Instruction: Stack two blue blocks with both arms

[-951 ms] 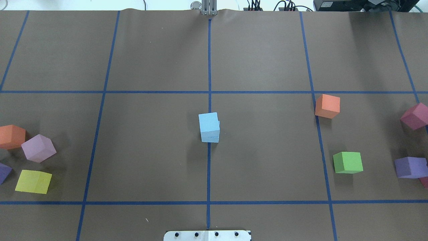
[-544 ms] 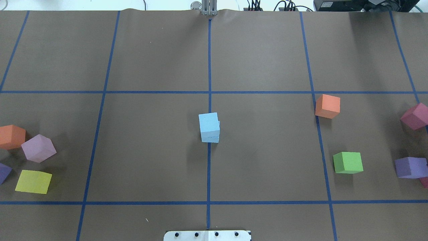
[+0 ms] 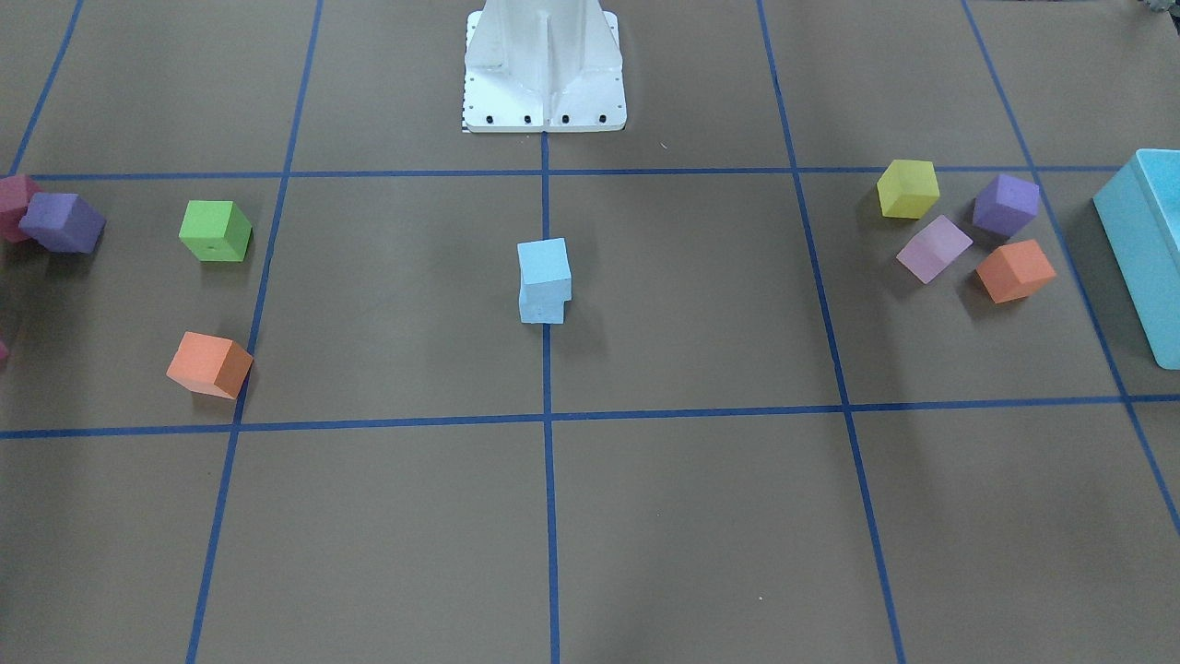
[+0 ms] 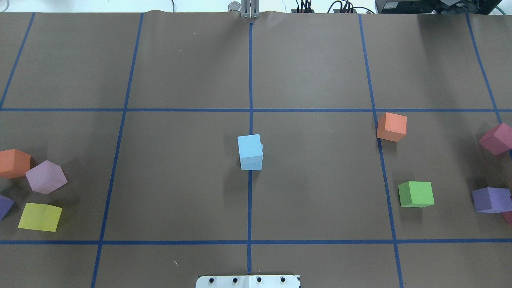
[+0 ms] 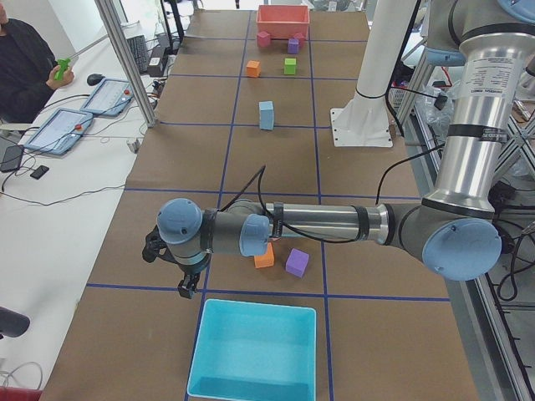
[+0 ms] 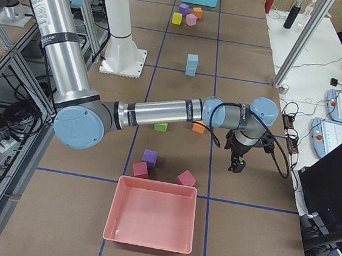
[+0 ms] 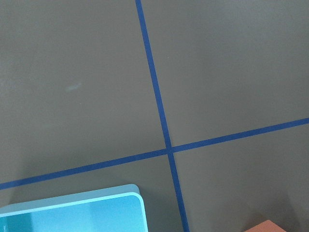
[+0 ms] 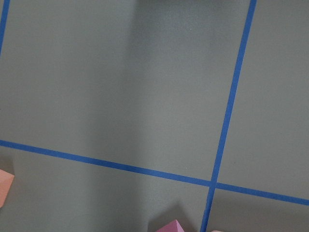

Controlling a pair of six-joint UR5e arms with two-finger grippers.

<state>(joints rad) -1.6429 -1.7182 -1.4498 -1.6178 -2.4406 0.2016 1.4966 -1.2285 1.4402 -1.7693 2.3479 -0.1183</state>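
Observation:
The two blue blocks stand stacked at the table's middle on the blue centre line. The upper block sits slightly askew on the lower one. The stack also shows in the front view and both side views. No gripper touches it. The left gripper hangs far off near the turquoise box. The right gripper hangs far off near the pink tray. Both show only in side views, so I cannot tell whether they are open or shut.
On the robot's left lie orange, lilac and yellow cubes. On its right lie orange, green, purple and maroon cubes. The white pedestal stands at the near edge.

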